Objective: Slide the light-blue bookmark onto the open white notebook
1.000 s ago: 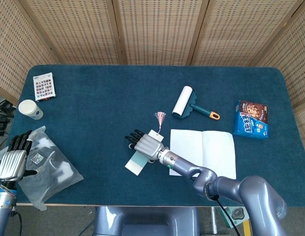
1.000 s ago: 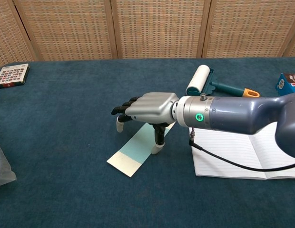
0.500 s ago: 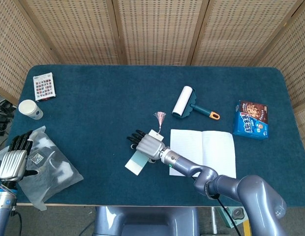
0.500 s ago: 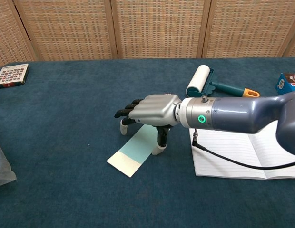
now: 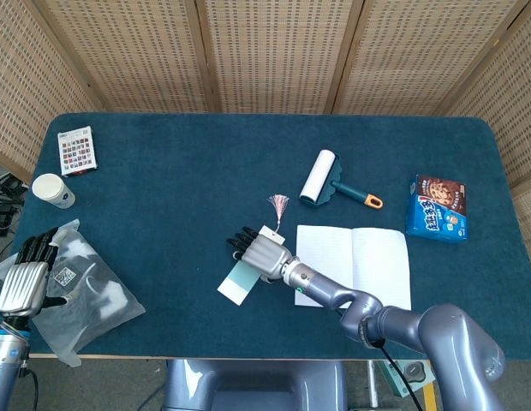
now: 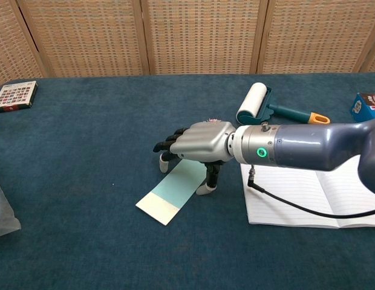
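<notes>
Currently lowering into place: right robot hand [image 6: 199, 144], fingers spread and holding nothing, has fingertips on either side of the light-blue bookmark [image 6: 173, 198], which lies on the counter [image 5: 163, 180] at the white notebook's [image 5: 355, 261] 9 o'clock. Next: drag toward 3 o'clock.
</notes>
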